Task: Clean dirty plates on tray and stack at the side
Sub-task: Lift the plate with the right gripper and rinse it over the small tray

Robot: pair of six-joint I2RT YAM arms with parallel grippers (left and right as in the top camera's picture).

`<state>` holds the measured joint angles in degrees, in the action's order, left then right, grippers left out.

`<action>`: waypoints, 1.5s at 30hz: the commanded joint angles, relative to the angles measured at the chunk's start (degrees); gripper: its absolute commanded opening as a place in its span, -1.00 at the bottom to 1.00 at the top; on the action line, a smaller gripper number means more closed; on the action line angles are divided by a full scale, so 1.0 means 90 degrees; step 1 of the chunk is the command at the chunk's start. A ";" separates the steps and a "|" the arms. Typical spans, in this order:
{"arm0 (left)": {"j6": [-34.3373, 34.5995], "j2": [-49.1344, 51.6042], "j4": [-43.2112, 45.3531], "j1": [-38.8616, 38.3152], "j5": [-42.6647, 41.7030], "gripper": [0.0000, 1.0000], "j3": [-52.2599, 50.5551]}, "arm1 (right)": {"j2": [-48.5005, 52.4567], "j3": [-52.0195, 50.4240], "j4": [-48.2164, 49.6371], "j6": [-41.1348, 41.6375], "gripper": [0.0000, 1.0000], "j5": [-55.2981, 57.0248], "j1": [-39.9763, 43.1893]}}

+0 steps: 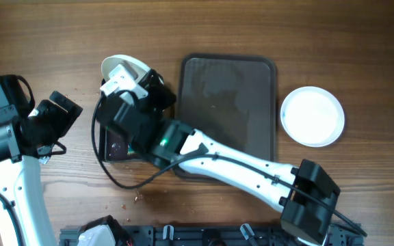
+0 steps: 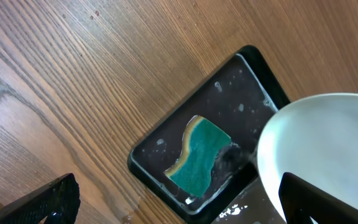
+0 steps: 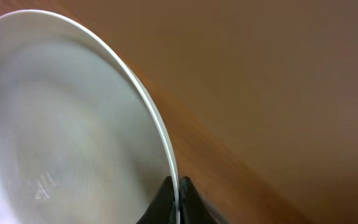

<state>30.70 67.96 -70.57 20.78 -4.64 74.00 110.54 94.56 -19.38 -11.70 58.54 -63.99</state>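
My right arm reaches across the table, its gripper (image 1: 134, 87) shut on the rim of a white plate (image 1: 124, 65), which it holds tilted above the small black tray. In the right wrist view both fingertips (image 3: 168, 198) pinch the thin rim of this plate (image 3: 55, 124). The left wrist view shows the same plate (image 2: 319, 140) at its right edge. The large brown tray (image 1: 228, 109) lies bare in the middle. Another white plate (image 1: 312, 116) rests on the table to its right. My left gripper (image 1: 61, 131) (image 2: 179, 202) hovers open and holds nothing, left of the black tray.
A small black tray (image 2: 166, 140) (image 1: 111, 147) holds a teal and yellow sponge (image 2: 199, 155) and some wet suds. Crumbs (image 1: 133, 199) lie on the wood near the front. A black rack (image 1: 204, 236) runs along the front edge.
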 commanded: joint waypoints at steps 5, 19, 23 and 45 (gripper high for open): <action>-0.0032 -0.0041 0.0000 0.0051 -0.0119 1.00 0.0070 | -0.0019 0.0172 0.0056 -0.0367 -0.91 0.0940 -0.0158; -0.0032 -0.0041 0.0000 0.0051 -0.0119 1.00 0.0070 | -0.0022 0.0172 0.0085 -0.0369 -0.91 0.1367 -0.0165; -0.0032 -0.0041 0.0000 0.0051 -0.0119 1.00 0.0070 | -0.0034 0.0172 0.0087 -0.0384 -0.91 0.1382 -0.0221; -0.0032 -0.0041 0.0000 0.0051 -0.0119 1.00 0.0070 | -0.0068 0.0172 0.0248 -0.0466 -0.92 0.1382 -0.0357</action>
<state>30.68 67.96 -70.57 20.78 -4.64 74.00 110.52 94.56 -17.52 -14.94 69.30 -67.09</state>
